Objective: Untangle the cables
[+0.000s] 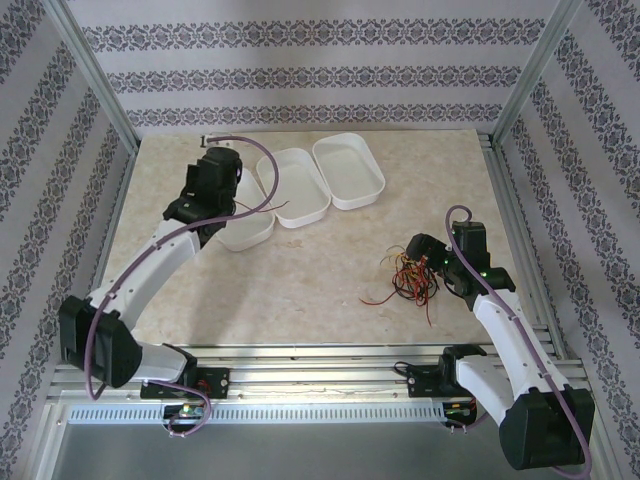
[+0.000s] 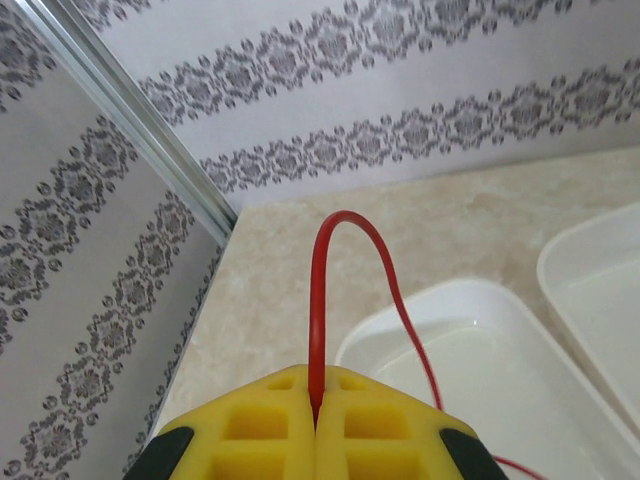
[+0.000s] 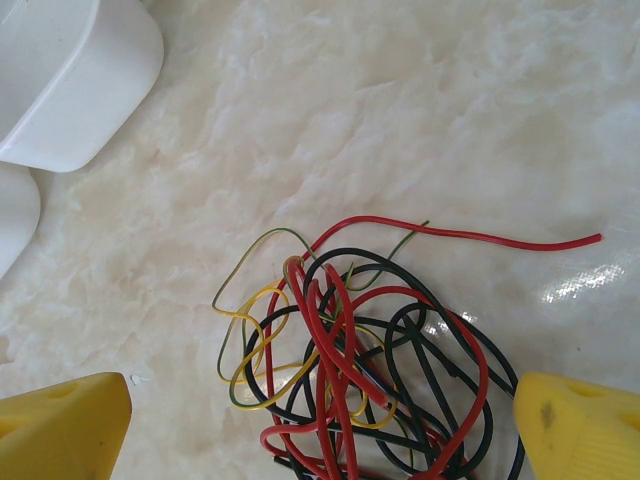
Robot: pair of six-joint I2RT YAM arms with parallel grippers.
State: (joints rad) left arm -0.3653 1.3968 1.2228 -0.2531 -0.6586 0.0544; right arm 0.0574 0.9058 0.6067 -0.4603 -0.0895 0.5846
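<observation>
On the right side of the table (image 1: 300, 290), not far from the near edge, the tangle of cables (image 1: 408, 280) lies as a loose heap of red, black & yellowish strands. Directly over it hangs the right gripper (image 3: 320, 432) w/ jaws spread wide. One yellow finger (image 3: 65, 430) is left of the heap and the other is right of it, and as far as I can see neither touches a wire.

From the right wrist view, one red strand (image 3: 500, 240) runs out of the heap to the right and lies flat on the marble-like surface. Yellow loops (image 3: 255, 350) stick out on the left side. Black loops (image 3: 430, 330) are mixed w/ red ones in the middle. Which strand passes over which, I cannot tell.

At the far left part of the table is the left gripper (image 2: 315, 425), by the left tray (image 2: 400, 320). Its pads (image 2: 260, 430) are pressed together and pinch one red cable (image 2: 318, 290). This cable goes up from the pads, makes an arch, then comes down on the right side over the left tray & leaves the picture at the bottom. Just beside, to the right, is the middle tray (image 2: 590, 250).

From the top view, 3 white trays stand in a row along the far side, the right tray (image 1: 350, 170) being last. They are touching or nearly touching each other, and all are well apart from the heap.
</observation>
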